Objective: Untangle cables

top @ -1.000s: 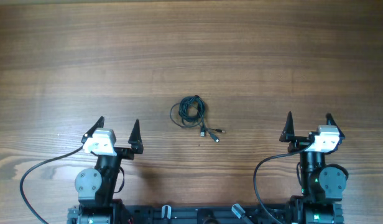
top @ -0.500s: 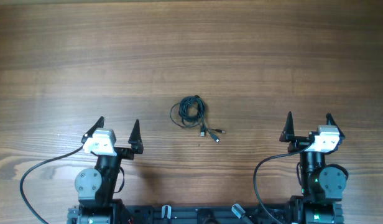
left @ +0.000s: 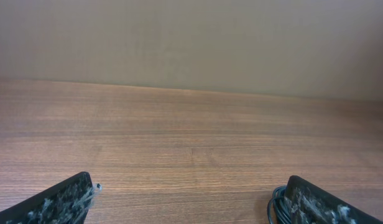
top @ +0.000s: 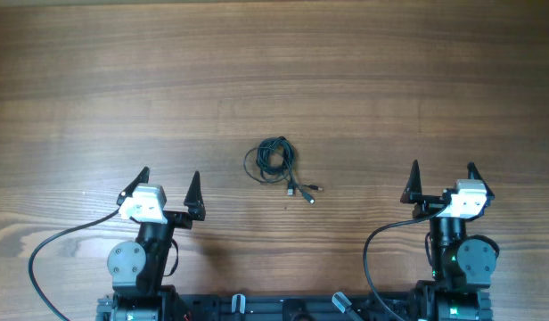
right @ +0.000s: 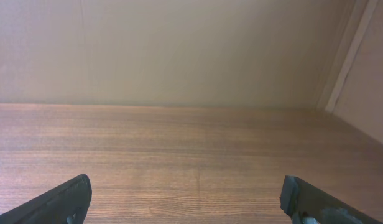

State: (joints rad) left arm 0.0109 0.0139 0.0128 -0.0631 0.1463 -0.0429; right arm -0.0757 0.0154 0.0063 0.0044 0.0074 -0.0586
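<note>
A: The table [top: 274,62] is bare brown wood, with a plain beige wall [left: 191,37] behind it. Where are the cables?

B: The cables [top: 273,159] lie as one small knotted bundle near the middle of the table. They are between the two arms and a little farther out than both. Nothing touches them.

A: What can go wrong from here?

B: I think the main risk is to pinch the whole knot at once. The loops sit one over another, so the fingers may catch several cords together, and a pull then makes the knot tighter. Also the cords are thin and lie flat on the wood, so a finger can slide over them and close on nothing. If only one arm pulls, the whole bundle probably drags along the table.

A: Which way does it point?

B: The loops are at the far-left end, and the plugs [top: 303,189] trail out toward the near-right. So the long axis runs diagonally, from far-left to near-right.

A: And the tools?

B: The left gripper [top: 169,175] and the right gripper [top: 443,167] both have the fingers spread wide and hold nothing. They are well apart from the bundle, close to the robot's base.
</note>
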